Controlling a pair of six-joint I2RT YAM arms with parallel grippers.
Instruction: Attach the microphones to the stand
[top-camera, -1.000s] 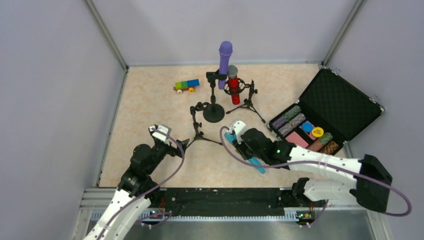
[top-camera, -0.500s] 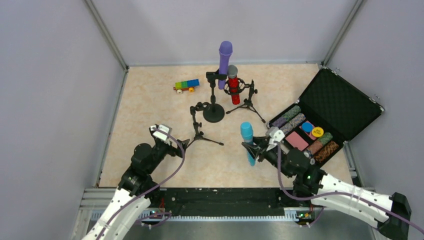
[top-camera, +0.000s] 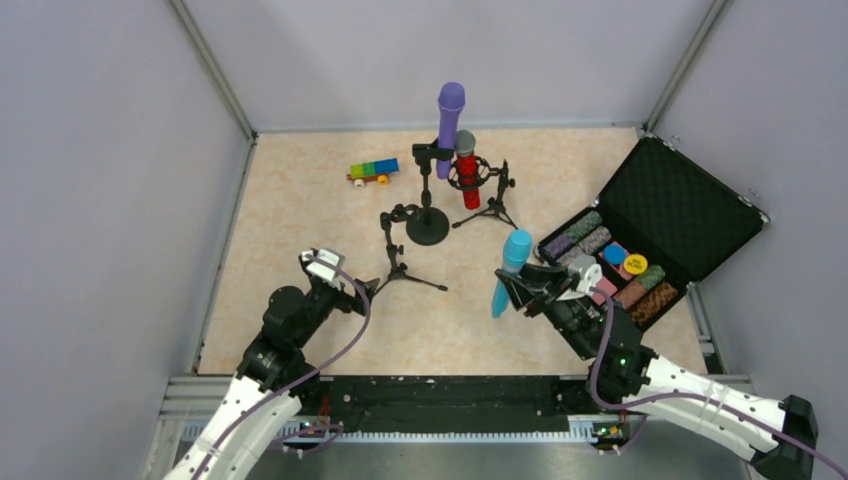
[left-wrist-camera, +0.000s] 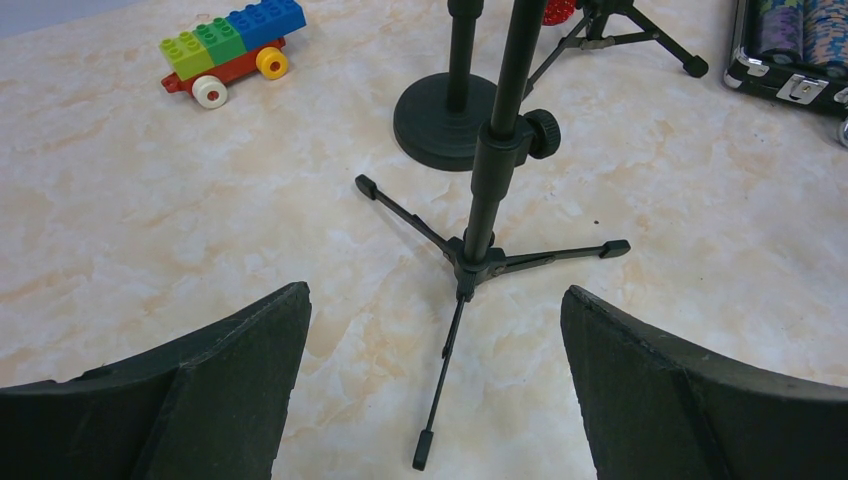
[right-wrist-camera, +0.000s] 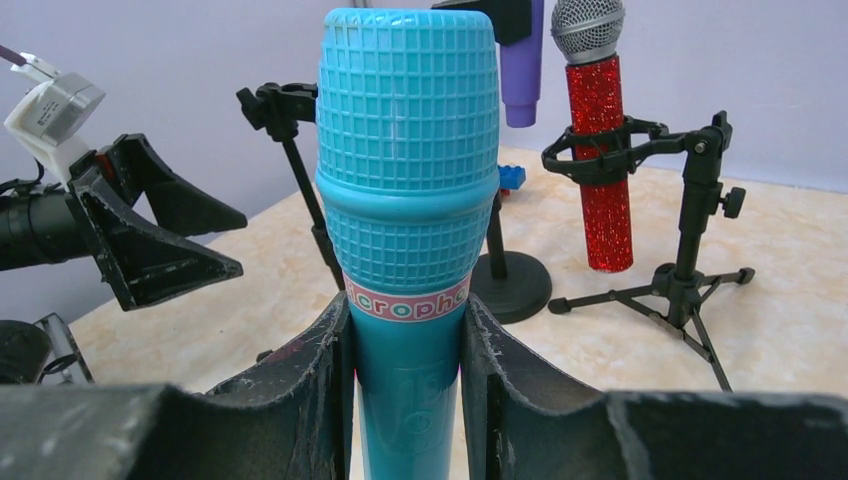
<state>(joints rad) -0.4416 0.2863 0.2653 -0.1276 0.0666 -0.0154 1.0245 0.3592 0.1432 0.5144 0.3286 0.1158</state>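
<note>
Between the right gripper's (right-wrist-camera: 405, 312) clamped jaws, the light-blue microphone's (right-wrist-camera: 408, 150) handle runs off the bottom edge, its sides and the ends of its label covered by the fingers; beyond the jaws, the purple microphone's (right-wrist-camera: 522, 85) head is cut off at the top; ahead of the left gripper's (left-wrist-camera: 435, 292) spread jaws, the tripod stand's (left-wrist-camera: 497, 150) pole and the round-base stand's (left-wrist-camera: 445, 125) pole leave the frame, clips unseen; further ahead and right, only a sliver of the red microphone (left-wrist-camera: 558, 8) and a corner of the case (left-wrist-camera: 765, 80) show.
</note>
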